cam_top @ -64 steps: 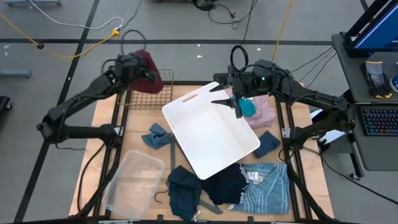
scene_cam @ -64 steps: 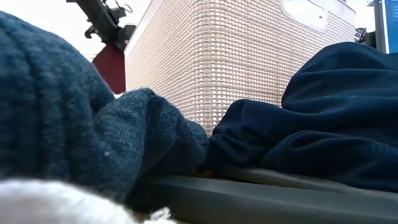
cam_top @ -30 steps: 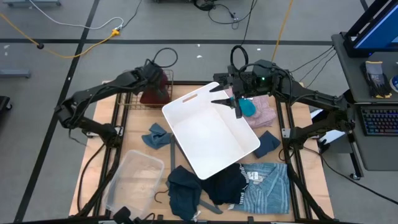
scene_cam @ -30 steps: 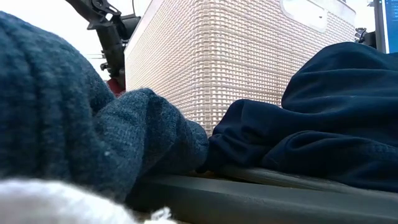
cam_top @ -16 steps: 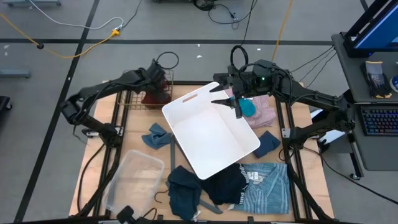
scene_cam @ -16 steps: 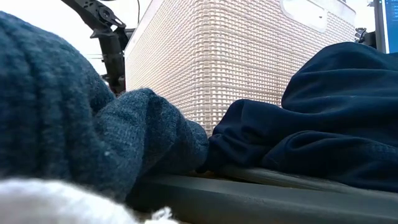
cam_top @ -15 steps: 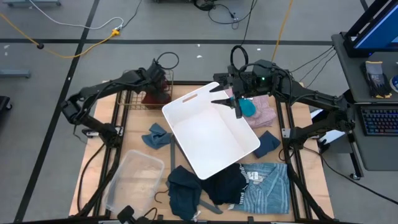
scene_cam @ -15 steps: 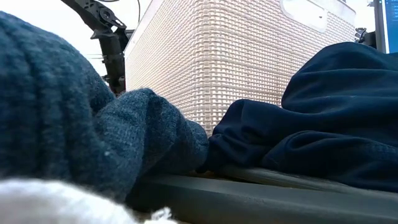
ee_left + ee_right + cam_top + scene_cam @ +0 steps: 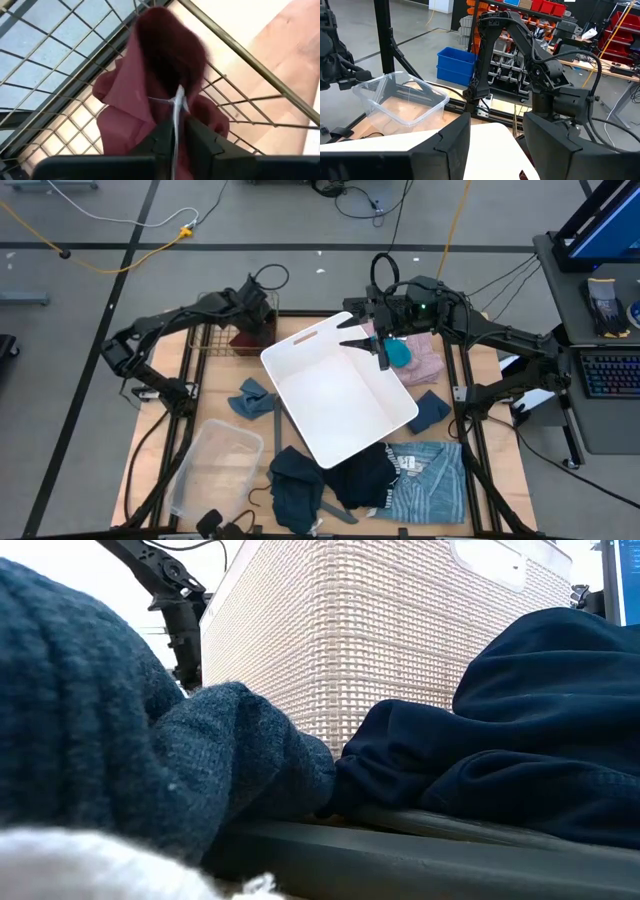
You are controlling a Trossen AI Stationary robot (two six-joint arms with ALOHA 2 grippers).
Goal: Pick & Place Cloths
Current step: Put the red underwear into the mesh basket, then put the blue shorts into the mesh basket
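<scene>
My left gripper [image 9: 257,314] [image 9: 176,139] reaches down into the wire basket [image 9: 213,340] at the table's far left corner and is shut on the dark red cloth [image 9: 243,339] [image 9: 160,85]. My right gripper [image 9: 367,344] [image 9: 492,145] hangs open and still over the far right rim of the white bin [image 9: 340,392]. The teal cloth [image 9: 399,351] rests on the pink fleece [image 9: 427,358] just right of it. The striped shirt [image 9: 432,478], the black cloth [image 9: 366,475] and the navy cloth [image 9: 298,485] lie spread along the near edge. My left gripper pinches a raised fold of the dark red cloth [image 9: 192,107] between its two fingers [image 9: 160,137], coming from above and pointing down. A thin white strip [image 9: 176,112] stands up between the fingertips. The cloth's lower bulk sits on the wire basket's floor [image 9: 90,107].
A clear plastic tub [image 9: 214,470] stands at the near left. Two blue-grey cloths [image 9: 251,397] [image 9: 431,409] lie on either side of the white bin. In the low view a knit cloth [image 9: 120,770] and the navy cloth [image 9: 500,740] block most of the table.
My left gripper has sunk lower into the wire basket and drifted slightly toward the table's right, still shut on the dark red cloth. The cloth has dropped with it, out of the low view, and now bunches on the basket floor. My right arm has kept still.
</scene>
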